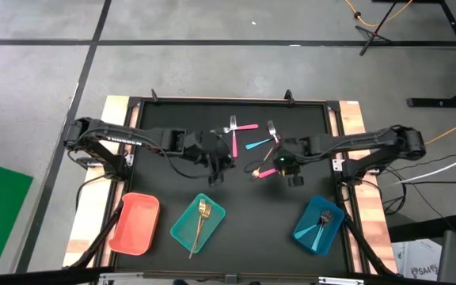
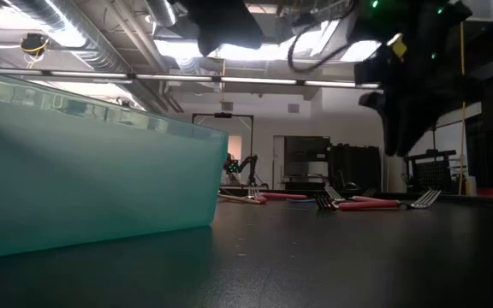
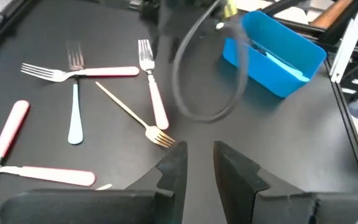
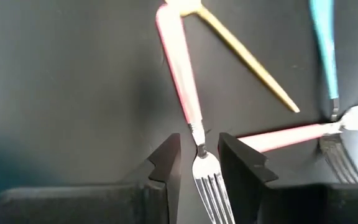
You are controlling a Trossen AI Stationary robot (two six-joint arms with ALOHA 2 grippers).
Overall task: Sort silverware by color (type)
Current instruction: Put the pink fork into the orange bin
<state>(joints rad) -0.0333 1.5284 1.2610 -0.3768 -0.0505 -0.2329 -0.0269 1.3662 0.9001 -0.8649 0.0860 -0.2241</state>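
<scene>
Several forks lie loose on the black mat: pink-handled ones (image 3: 110, 71) (image 3: 157, 106) (image 3: 8, 134), a light-blue-handled one (image 3: 74, 118) and a thin gold fork (image 3: 132, 115). My right gripper (image 4: 199, 165) is low over a pink-handled fork (image 4: 180, 74), open, with one finger on each side of the fork's neck (image 4: 197, 142). That fork lies flat at mid-table (image 1: 264, 170). My left gripper (image 3: 201, 168) hovers near the table's middle (image 1: 216, 170), open by a narrow gap and empty. The gold fork's head lies just ahead of it.
Three trays line the near edge: a pink one (image 1: 135, 226), a teal one (image 1: 187, 231) holding a gold piece (image 1: 203, 215), and a blue one (image 1: 305, 233) holding light-blue pieces (image 1: 323, 222). The right arm's cable (image 3: 194, 74) loops across the left wrist view.
</scene>
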